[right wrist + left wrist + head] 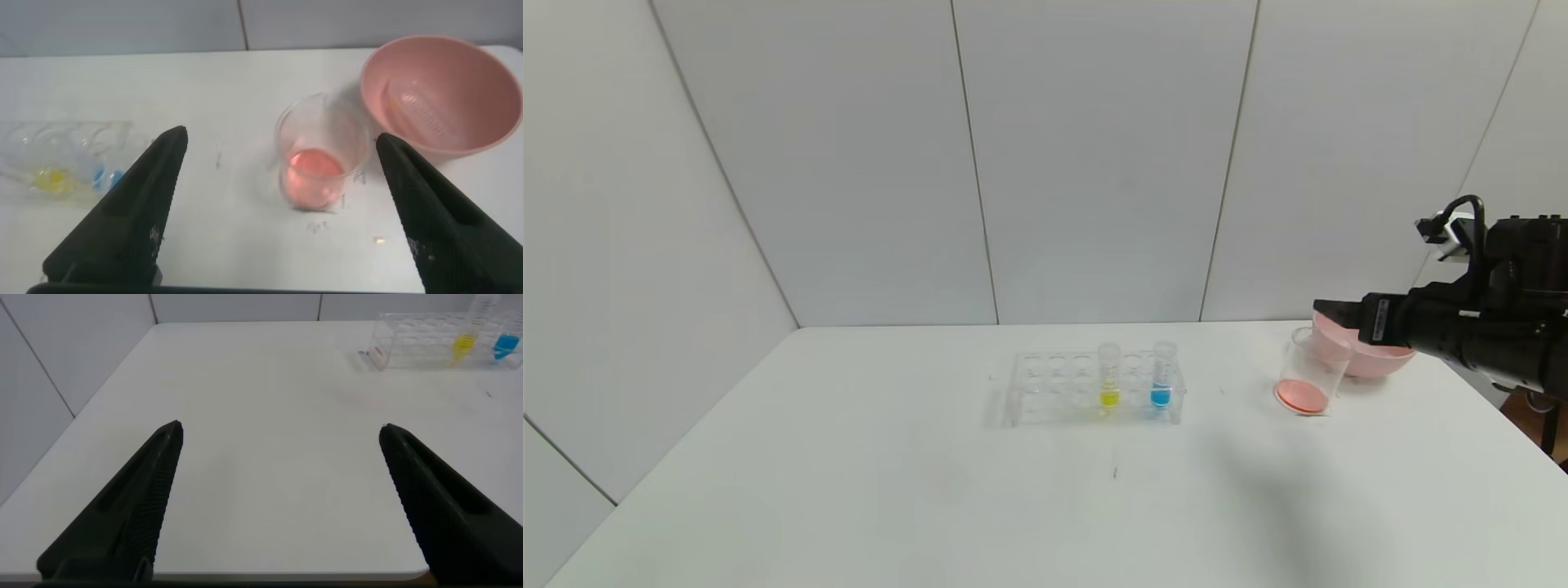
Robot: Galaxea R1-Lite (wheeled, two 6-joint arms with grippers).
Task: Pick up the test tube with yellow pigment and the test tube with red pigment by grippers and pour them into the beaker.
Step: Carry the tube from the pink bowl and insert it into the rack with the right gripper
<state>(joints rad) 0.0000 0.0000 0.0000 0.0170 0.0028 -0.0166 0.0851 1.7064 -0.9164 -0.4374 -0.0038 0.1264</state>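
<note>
Right gripper (pixel 278 212) spread wide, gripping nothing, hovering above small clear glass beaker (pixel 1311 371) with red-orange liquid at bottom; pink plastic bowl (pixel 1368 357) just behind, clear emptied tube (pixel 418 109) lying inside. I see yellow-liquid test tube (pixel 1109 376) upright in clear acrylic rack (pixel 1094 390), blue-liquid tube (pixel 1162 375) beside it. Left gripper (pixel 282 506) parked over white table (pixel 849 490), fingers apart, empty.

Pink bowl (pixel 1372 359) (beaker (pixel 1311 382) liquid red).

No text can be read
</note>
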